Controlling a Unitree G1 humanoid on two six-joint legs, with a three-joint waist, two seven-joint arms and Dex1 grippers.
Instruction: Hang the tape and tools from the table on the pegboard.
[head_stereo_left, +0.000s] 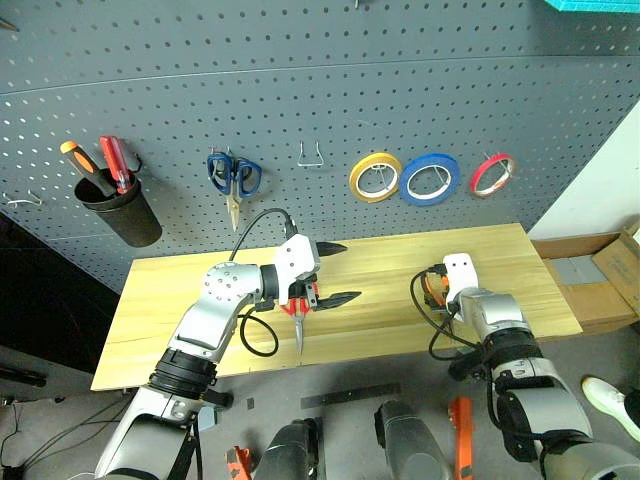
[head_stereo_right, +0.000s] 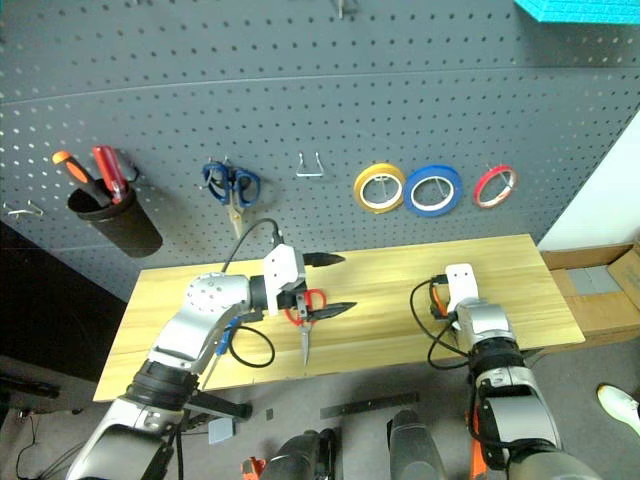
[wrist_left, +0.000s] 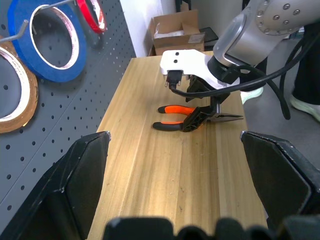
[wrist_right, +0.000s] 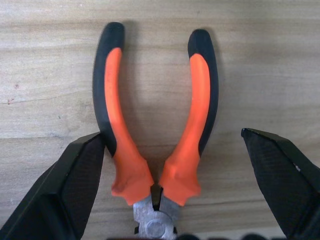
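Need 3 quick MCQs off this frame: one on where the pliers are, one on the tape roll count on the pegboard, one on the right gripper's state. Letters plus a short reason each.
1. Where do the orange-and-black pliers lie?
A. on the table, under the right gripper
B. on a pegboard hook
C. in the black cup

2. How many tape rolls hang on the pegboard?
A. one
B. two
C. three

3. How does the right gripper stand?
A. shut on the pliers
B. open, fingers either side of the pliers' handles
C. shut on the blue tape

Answers:
1 A: the right wrist view shows the pliers flat on the wood grain.
2 C: the yellow roll, the blue tape and the red roll hang in a row.
3 B: in the right wrist view the right finger stands wide of the handles, the left fingertip right at one.
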